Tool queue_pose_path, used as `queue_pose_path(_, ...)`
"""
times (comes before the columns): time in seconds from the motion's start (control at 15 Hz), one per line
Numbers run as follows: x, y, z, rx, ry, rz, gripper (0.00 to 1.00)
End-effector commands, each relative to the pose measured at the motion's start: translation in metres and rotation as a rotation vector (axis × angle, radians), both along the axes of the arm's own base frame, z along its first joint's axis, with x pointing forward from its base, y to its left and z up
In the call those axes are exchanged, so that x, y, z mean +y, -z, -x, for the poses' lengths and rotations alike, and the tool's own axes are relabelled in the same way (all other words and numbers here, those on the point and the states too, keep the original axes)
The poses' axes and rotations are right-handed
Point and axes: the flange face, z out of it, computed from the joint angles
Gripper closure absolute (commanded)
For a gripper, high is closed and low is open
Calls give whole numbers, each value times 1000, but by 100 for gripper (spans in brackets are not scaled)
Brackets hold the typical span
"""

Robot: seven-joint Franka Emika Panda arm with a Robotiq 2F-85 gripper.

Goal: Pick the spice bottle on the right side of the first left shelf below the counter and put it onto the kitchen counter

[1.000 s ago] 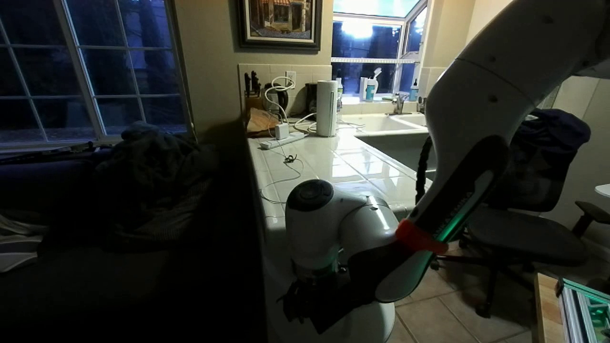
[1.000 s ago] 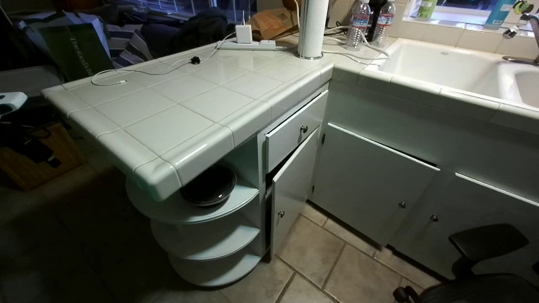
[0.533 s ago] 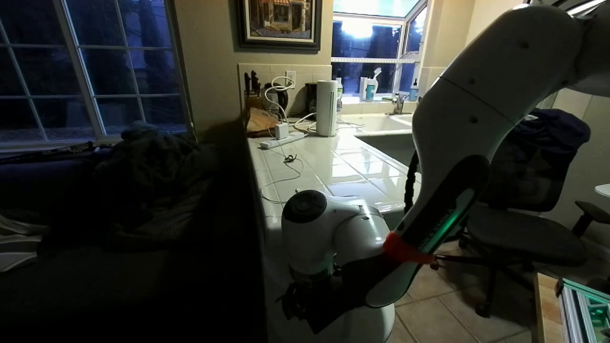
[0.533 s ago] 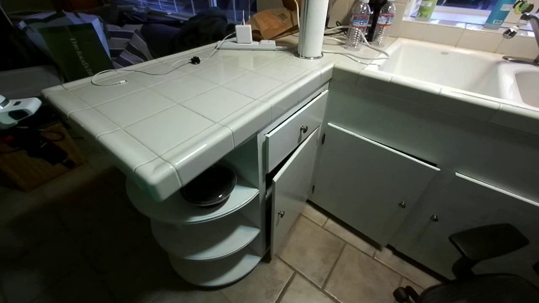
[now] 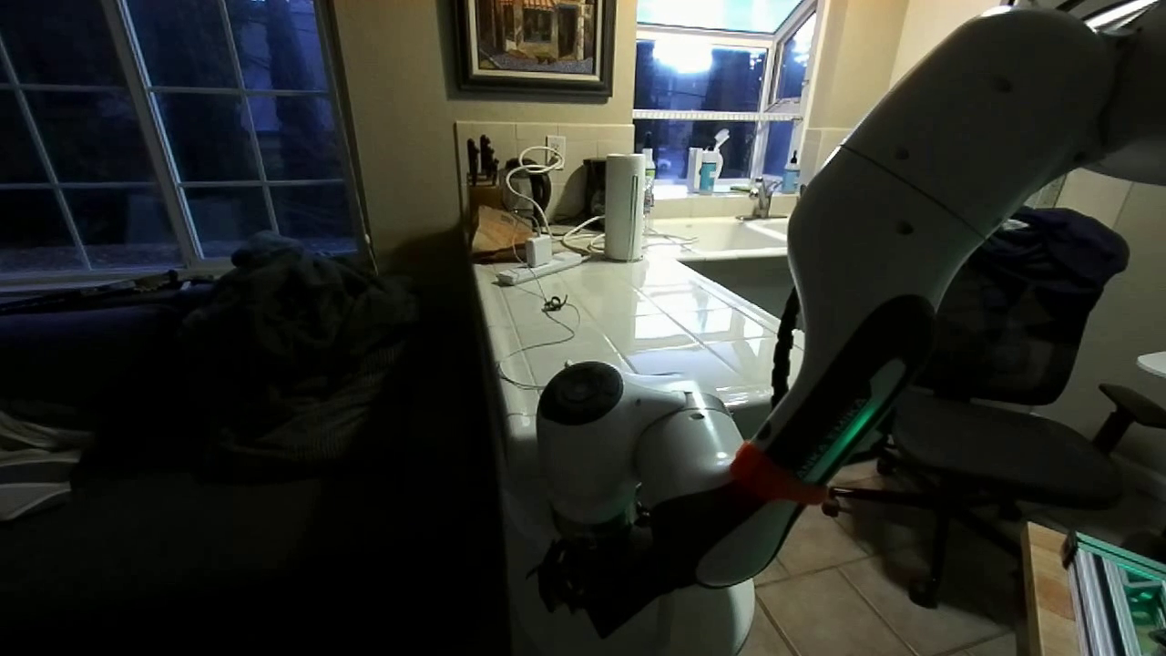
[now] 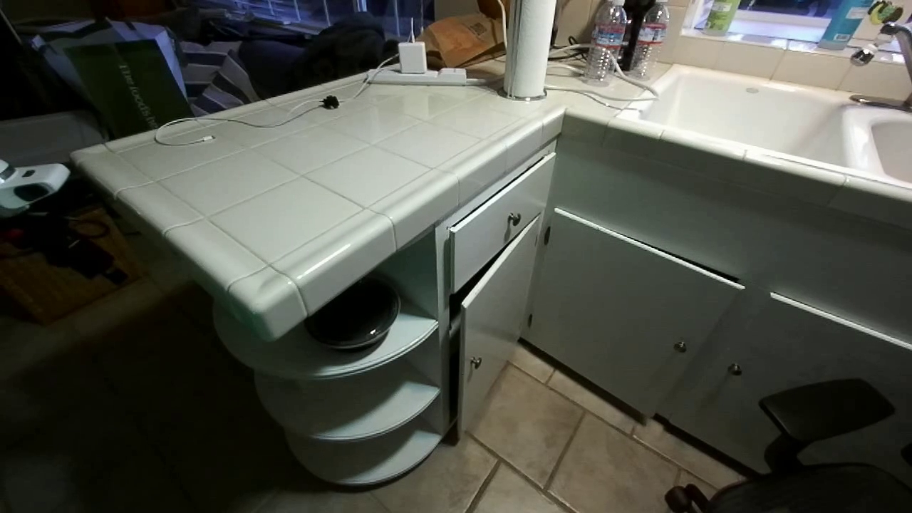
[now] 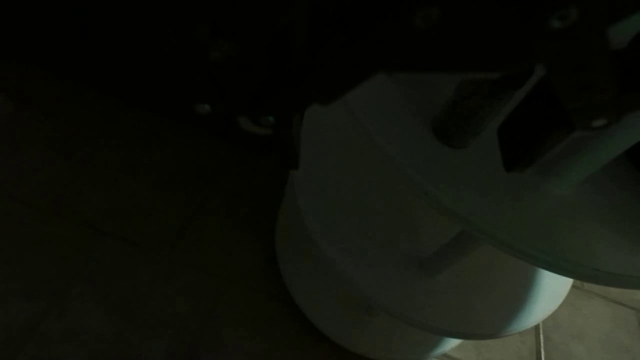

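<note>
Claw lies in shadow in an exterior view; apart or together, I cannot tell. I cannot place the spice bottle: the wrist view's dark cylinder, at two o'clock over curved shelves, is too murky to name. Toward two from the claw the arm shows dark dots; toward twelve the kitchen counter has open tile to its edge. At ten in an exterior view a bag reads "The food".

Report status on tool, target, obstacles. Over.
Tool near rounded shelves; grip too dark to read. Spice bottle not identifiable. Dark bowl on top shelf: possibly in the way.
</note>
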Motion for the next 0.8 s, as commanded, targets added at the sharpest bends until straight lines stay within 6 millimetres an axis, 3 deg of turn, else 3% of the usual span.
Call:
queue_pose_path(0.0, 4, 14, 1, -23, 53, 12, 0)
queue_pose_path(0.4, 17, 48, 6, -143, 168, 105, 0)
queue_pose_path(0.73, 9, 87, 10, -280, 363, 163, 0)
